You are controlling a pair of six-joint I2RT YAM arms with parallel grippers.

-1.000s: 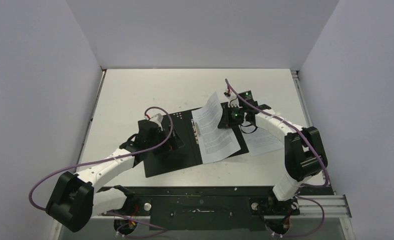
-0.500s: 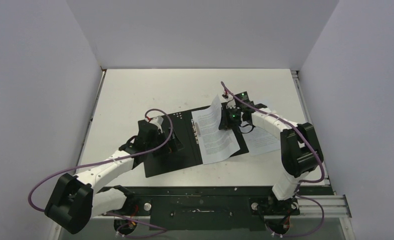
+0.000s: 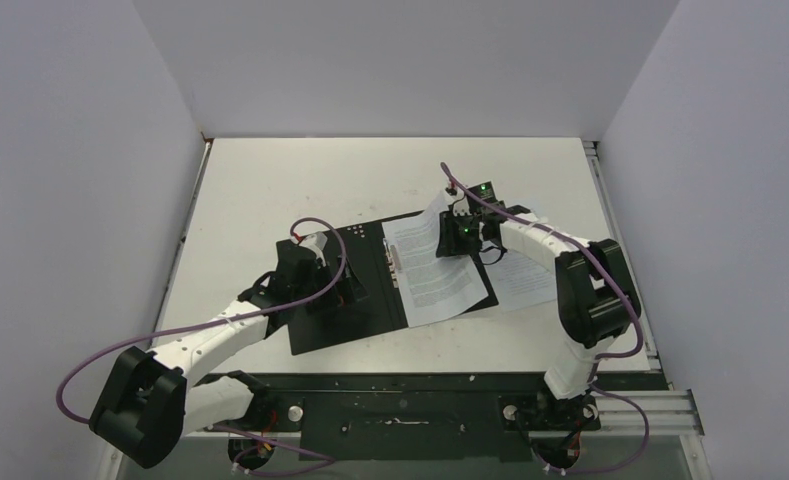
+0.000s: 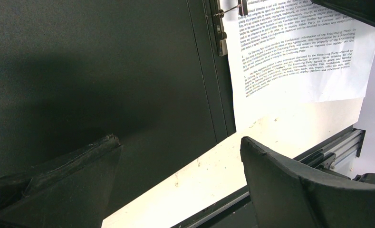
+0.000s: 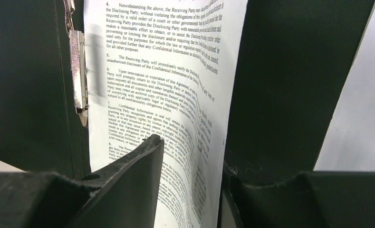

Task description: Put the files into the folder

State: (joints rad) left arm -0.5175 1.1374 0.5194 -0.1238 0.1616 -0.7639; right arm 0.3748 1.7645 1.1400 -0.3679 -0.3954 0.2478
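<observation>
While a file sheet [image 3: 435, 275] lay in the folder [image 3: 378, 300], R gripper [image 5: 191, 159] straddled its edge, jaws part-open. L gripper [image 4: 178, 140] gaped wide, empty.

The folder [image 3: 368, 318] is black inside. The files [image 3: 440, 282] on it are white (with tiny black words).

The right claw [image 3: 446, 240] hides the far right edge of the file [image 3: 440, 282].
</observation>
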